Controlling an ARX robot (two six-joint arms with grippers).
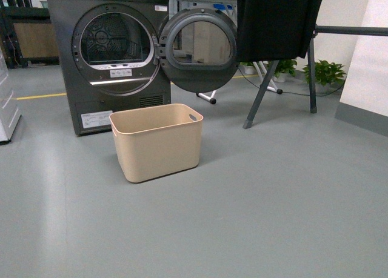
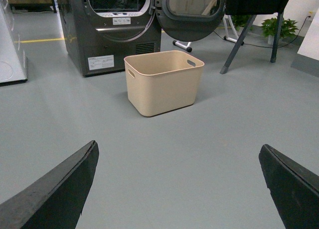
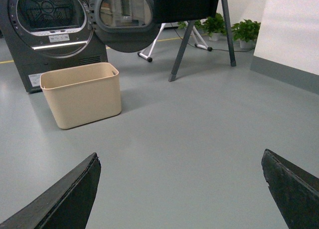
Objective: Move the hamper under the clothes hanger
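The beige hamper [image 1: 156, 142] stands empty on the grey floor just in front of the dryer, left of the clothes hanger [image 1: 312, 72]. The hanger's dark bar and slanted legs rise at the right, with a black garment [image 1: 276, 20] draped over the bar. The hamper [image 2: 163, 82] lies well ahead of my left gripper [image 2: 178, 154], which is open over bare floor. My right gripper [image 3: 180, 156] is open too, with the hamper [image 3: 82, 94] far off to one side and the hanger's legs [image 3: 180, 54] beyond. Neither gripper shows in the front view.
A grey front-loading dryer [image 1: 109, 54] stands behind the hamper, its round door [image 1: 197, 48] swung open toward the hanger. A white wall panel [image 1: 367, 66] closes the right side. Potted plants [image 1: 327, 72] and a white stand foot [image 1: 206, 97] sit behind. A white appliance [image 1: 6, 108] is at the left edge.
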